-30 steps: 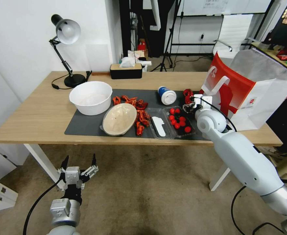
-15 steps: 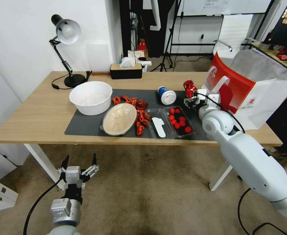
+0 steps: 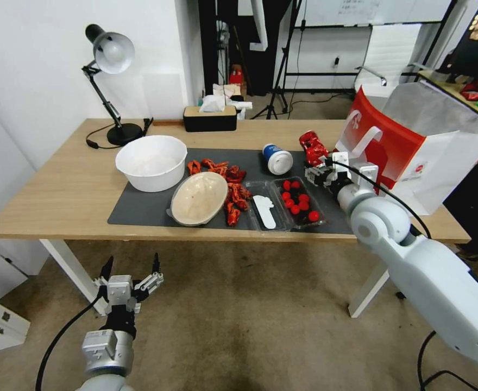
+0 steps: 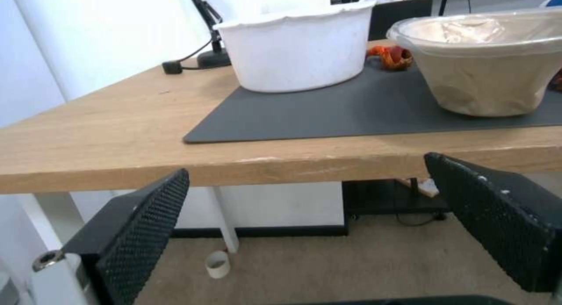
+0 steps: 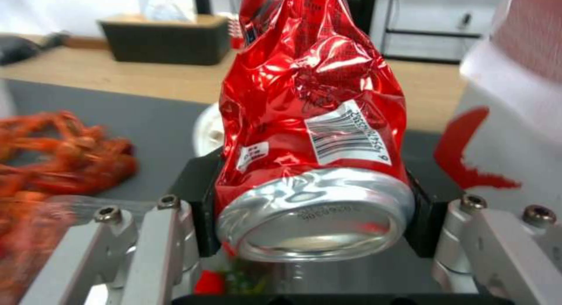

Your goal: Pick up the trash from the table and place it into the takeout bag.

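My right gripper is shut on the crushed red can, holding it above the dark mat just left of the red-and-white takeout bag. In the right wrist view the can stands between the black pads of that gripper, with the bag close beside it. On the mat lie a blue-white cup, a beige bowl, loose orange food and a clear tray of red fruit. My left gripper is held open in front of the table's front edge.
A white bowl stands at the mat's left end, seen also as the white bowl beside the beige bowl. A desk lamp and a tissue box stand at the table's back. Carpet lies in front.
My right gripper has lifted the red can off the mat, and the arm has shifted right toward the bag. The left arm has not moved.
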Robot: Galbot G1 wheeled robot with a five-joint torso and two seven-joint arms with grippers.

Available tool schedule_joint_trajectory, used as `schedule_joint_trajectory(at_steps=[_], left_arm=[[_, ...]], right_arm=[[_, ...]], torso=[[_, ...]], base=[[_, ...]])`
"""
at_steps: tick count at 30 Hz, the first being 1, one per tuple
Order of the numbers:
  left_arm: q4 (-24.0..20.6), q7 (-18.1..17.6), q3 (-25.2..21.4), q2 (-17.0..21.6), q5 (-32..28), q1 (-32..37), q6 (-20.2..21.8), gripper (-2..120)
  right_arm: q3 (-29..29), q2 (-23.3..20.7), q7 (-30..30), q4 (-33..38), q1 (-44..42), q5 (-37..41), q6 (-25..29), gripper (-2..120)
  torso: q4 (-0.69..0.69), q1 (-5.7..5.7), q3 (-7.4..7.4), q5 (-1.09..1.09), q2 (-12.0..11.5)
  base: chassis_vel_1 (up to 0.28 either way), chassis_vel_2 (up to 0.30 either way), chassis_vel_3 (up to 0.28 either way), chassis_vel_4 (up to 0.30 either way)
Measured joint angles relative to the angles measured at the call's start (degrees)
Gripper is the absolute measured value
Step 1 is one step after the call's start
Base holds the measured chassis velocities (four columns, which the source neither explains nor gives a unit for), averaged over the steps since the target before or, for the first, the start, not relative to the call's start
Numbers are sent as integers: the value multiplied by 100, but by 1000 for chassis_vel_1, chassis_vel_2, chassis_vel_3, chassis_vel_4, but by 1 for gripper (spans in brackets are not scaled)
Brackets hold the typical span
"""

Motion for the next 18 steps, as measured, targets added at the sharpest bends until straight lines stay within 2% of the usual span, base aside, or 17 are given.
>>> schedule_joint_trajectory(at_steps=[9, 10, 15, 18], left_arm=[[-69, -1, -3, -39, 69, 73, -1, 100], [-77, -1, -2, -49, 84, 87, -3, 100], [-89, -1, 11, -60, 104, 120, -11, 100], [-103, -1, 30, -60, 115, 145, -21, 100]], right_arm=[[560, -358, -225, 694, 19, 85, 412, 54], [732, -450, -140, 776, 117, 134, 562, 54], [1125, -705, 338, 786, 347, 176, 595, 54], [1510, -1014, 732, 545, 458, 207, 522, 54]], torso=[[0, 0, 0, -1, 0], [2, 0, 0, -1, 0], [2, 0, 0, -2, 0], [-1, 0, 0, -1, 0]], base=[[0, 0, 0, 0], [0, 0, 0, 0], [0, 0, 0, 0], [0, 0, 0, 0]])
